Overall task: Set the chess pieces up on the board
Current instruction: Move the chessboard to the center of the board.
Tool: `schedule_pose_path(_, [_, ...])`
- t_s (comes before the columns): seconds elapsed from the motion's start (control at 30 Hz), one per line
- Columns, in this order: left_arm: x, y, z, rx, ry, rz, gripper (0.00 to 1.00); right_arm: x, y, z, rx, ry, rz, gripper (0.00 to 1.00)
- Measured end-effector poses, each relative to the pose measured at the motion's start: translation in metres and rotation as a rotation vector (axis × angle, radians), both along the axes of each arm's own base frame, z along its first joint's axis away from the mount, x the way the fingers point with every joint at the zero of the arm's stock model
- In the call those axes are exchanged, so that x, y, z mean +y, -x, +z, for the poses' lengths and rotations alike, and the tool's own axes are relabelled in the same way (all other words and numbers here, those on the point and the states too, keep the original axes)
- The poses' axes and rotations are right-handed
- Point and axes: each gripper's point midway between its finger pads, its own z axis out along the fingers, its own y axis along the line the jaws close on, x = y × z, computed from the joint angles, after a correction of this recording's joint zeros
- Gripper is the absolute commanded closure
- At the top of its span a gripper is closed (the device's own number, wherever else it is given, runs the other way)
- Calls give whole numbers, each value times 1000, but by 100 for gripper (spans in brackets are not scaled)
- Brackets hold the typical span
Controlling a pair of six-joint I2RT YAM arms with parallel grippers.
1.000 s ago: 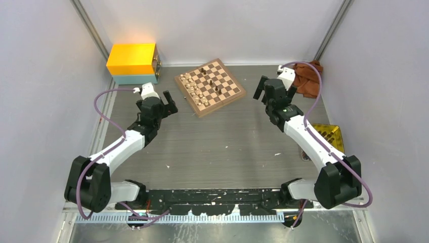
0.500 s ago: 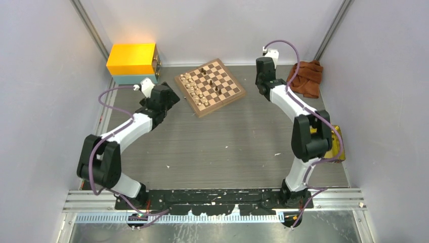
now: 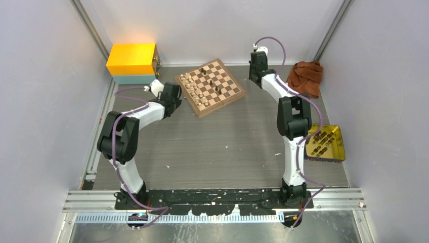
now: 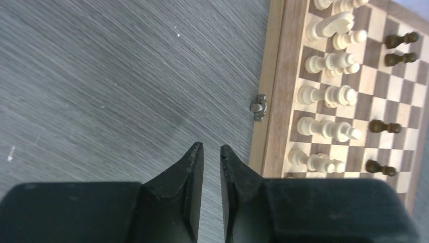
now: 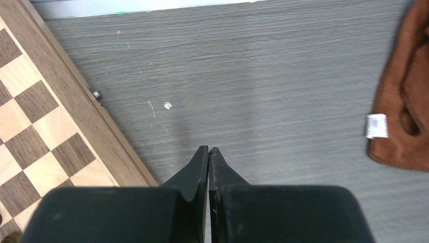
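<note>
The board [image 3: 223,101] lies tilted at the back centre of the table. Pale chess pieces [image 3: 195,89] stand in two rows along its left side, and a few dark ones [image 3: 215,86] stand toward the middle. My left gripper [image 3: 173,96] hangs just off the board's left edge [image 4: 273,101], near the pale pieces [image 4: 329,93]. The left gripper [image 4: 211,147] is empty, its jaws a narrow gap apart. My right gripper [image 3: 252,76] is beside the board's right corner [image 5: 101,131]. The right gripper [image 5: 208,148] is shut on nothing.
A yellow tray [image 3: 340,139] holding several dark pieces sits at the right edge. A brown cloth [image 3: 305,77] [image 5: 404,101] lies at the back right. A yellow and teal box [image 3: 132,62] stands at the back left. Walls close in three sides.
Both arms have stretched forward and their grippers have come up to the board's left and right sides. Both grippers have closed from wide open.
</note>
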Motion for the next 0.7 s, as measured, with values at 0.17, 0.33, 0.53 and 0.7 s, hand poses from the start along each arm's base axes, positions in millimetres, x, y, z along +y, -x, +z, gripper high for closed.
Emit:
schedule_pose_path(0.17, [-6, -9, -19, 26, 18, 7, 86, 11, -18, -23, 34, -21, 42, 95])
schedule_pose_path(0.33, [-11, -16, -33, 36, 34, 14, 90, 21, -34, -30, 40, -40, 80, 95])
schedule_pose_path(0.53, [-20, -31, -39, 24, 64, 9, 90, 30, -45, -35, 50, -60, 111, 95])
schedule_pose_path(0.7, [-28, -44, -40, 0, 96, 8, 91, 39, -55, -42, 57, -85, 139, 95])
